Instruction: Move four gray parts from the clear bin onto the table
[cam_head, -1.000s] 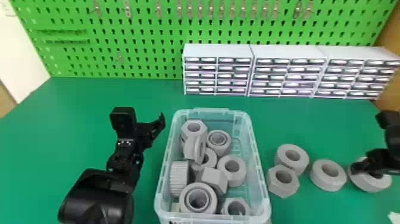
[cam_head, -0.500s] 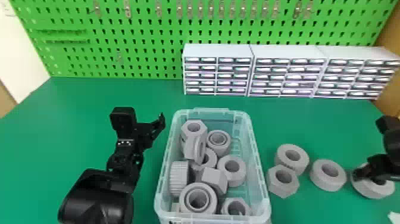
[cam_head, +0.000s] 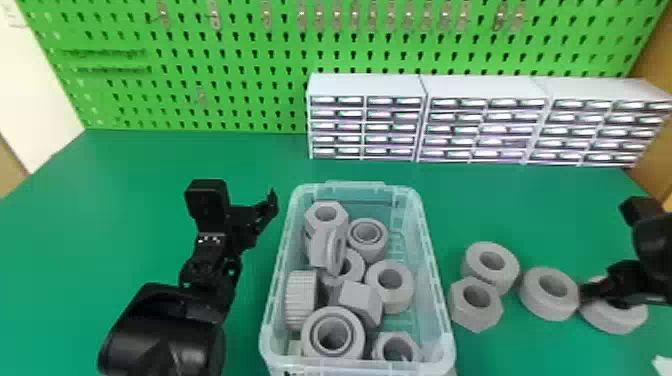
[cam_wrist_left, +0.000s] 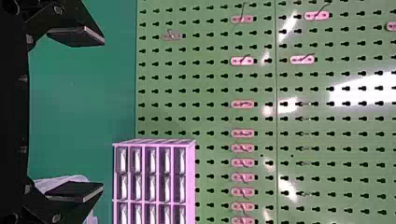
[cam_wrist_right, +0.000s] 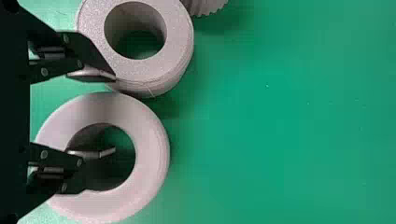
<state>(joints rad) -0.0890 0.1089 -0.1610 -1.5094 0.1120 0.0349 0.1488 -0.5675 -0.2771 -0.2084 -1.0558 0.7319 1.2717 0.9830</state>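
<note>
Your right end effector (cam_head: 602, 295) is spread apart at the rightmost gray ring (cam_head: 616, 320).
One fingertip is over its hole, the other beside the neighboring ring (cam_head: 545, 305); four gray parts sit on your counter (cam_head: 150, 160), right of the clear bin (cam_head: 437, 312).
</note>
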